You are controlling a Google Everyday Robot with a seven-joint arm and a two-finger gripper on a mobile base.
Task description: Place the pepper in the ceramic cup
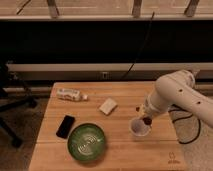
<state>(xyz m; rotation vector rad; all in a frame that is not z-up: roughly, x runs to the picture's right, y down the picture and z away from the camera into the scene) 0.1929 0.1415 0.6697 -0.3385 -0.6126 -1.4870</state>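
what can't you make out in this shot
- Gripper, over the white cup in the camera view: blurred, partly hidden by the arm.
- Pepper: only a red speck at the gripper.
- Cup's inside: gripper hides part of it.
- Bottle label: too small.
- Arm: cut off at right edge.

A thick, rounded white arm [182, 95] ends in a gripper [146, 118] well above the table.

Gripper [146, 119] hangs just above ceramic cup [139, 128]; green bowl [86, 142] well apart.
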